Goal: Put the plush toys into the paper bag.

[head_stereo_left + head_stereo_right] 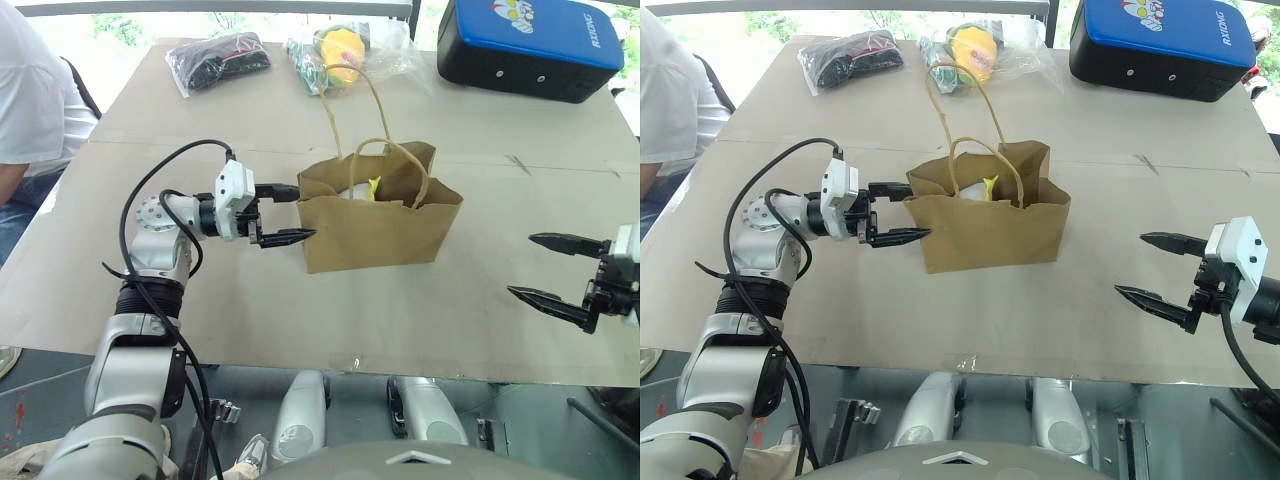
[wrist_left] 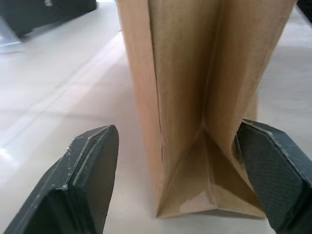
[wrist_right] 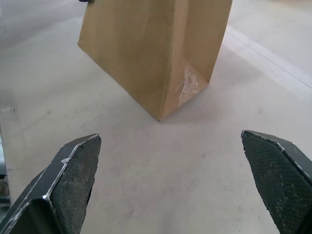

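The brown paper bag (image 1: 380, 225) stands upright in the middle of the table, its two loop handles raised. In its open mouth shows a white plush toy with a yellow tuft (image 1: 362, 190); the rest of the bag's inside is hidden. My left gripper (image 1: 303, 213) is open at the bag's left end, one finger on each side of the narrow end wall (image 2: 195, 122), and holds nothing. My right gripper (image 1: 520, 265) is open and empty, well to the right of the bag (image 3: 151, 53), just above the tabletop.
At the back stand a blue-and-black case (image 1: 535, 45), a clear plastic bag with a yellow-green toy (image 1: 340, 50) and a clear bag of dark items (image 1: 218, 58). A person in a white shirt (image 1: 30, 100) sits at the left. The table's front edge (image 1: 350, 372) is near.
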